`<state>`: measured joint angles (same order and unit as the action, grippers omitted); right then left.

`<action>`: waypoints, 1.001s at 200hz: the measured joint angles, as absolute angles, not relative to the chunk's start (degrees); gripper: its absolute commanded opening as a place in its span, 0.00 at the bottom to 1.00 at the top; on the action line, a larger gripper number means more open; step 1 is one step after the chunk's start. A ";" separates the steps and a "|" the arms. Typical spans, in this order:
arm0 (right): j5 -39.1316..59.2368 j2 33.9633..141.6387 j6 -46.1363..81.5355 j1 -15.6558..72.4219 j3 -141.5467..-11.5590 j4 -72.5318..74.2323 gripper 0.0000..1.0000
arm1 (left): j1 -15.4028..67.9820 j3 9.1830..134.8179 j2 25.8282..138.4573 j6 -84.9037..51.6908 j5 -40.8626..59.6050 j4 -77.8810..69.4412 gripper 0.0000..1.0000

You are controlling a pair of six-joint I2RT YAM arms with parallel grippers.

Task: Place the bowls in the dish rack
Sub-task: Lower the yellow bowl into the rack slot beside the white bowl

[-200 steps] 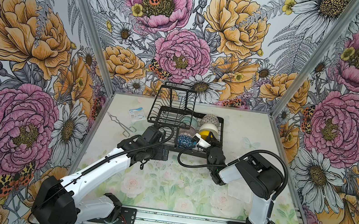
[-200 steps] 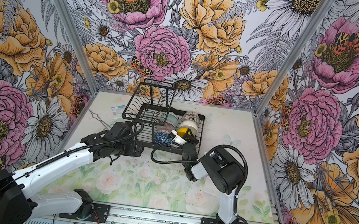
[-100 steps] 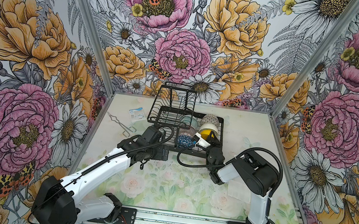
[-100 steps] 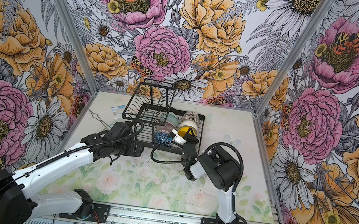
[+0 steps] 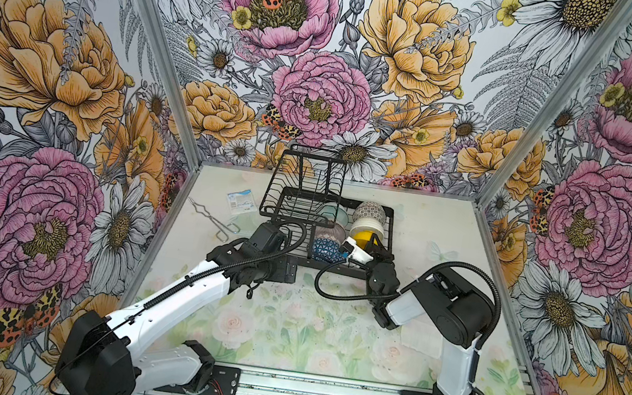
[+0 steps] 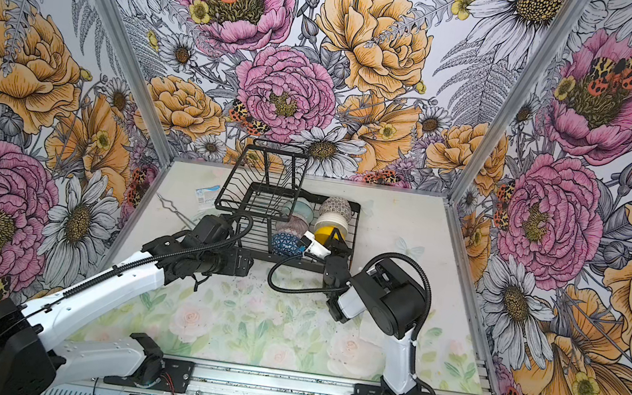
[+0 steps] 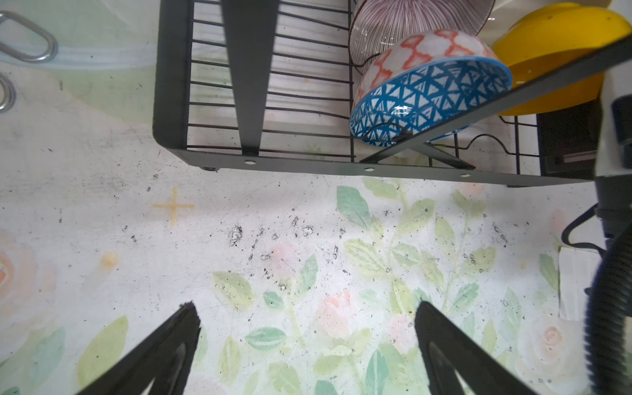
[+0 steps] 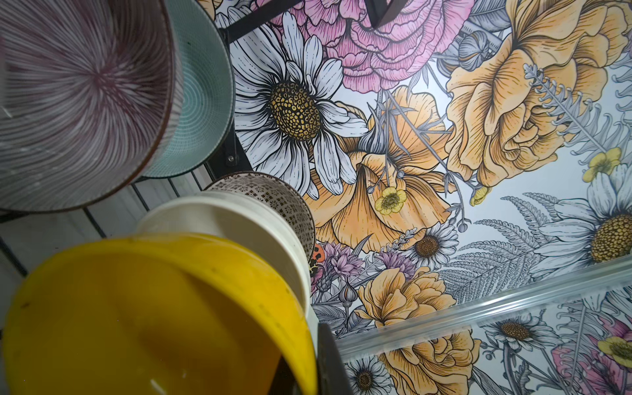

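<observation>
While clamping yellow bowl (image 8: 136,325) rim in right end effector (image 5: 373,248) | 6 of 6 bowls (image 5: 325,248) in dish rack (image 7: 307,167) | likely remaining: release only | left end effector (image 7: 306,307) spread open, empty

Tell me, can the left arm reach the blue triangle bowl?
Probably yes. The left end effector is open, just outside the dish rack, and the blue bowl leans right behind its front rail, which it would have to clear.

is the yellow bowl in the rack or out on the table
In the rack. The yellow bowl stands on edge inside the dish rack, against the cream bowl, right gripper pinching its rim.
</observation>
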<state>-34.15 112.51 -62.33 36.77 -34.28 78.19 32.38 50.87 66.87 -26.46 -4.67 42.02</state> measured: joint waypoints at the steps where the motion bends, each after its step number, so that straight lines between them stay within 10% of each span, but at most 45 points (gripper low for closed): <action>1: -34.13 112.46 -62.26 36.77 -34.26 78.13 0.00 | 32.38 50.87 66.87 -26.46 -4.67 42.02 0.99; 122: -31.27 107.02 -54.85 36.38 -34.00 66.57 0.00 | 32.38 50.87 66.87 -26.46 -4.67 42.02 0.99; 200: -31.16 106.98 -53.74 36.29 -34.44 64.49 0.20 | 32.38 50.87 66.87 -26.44 -4.67 42.02 0.99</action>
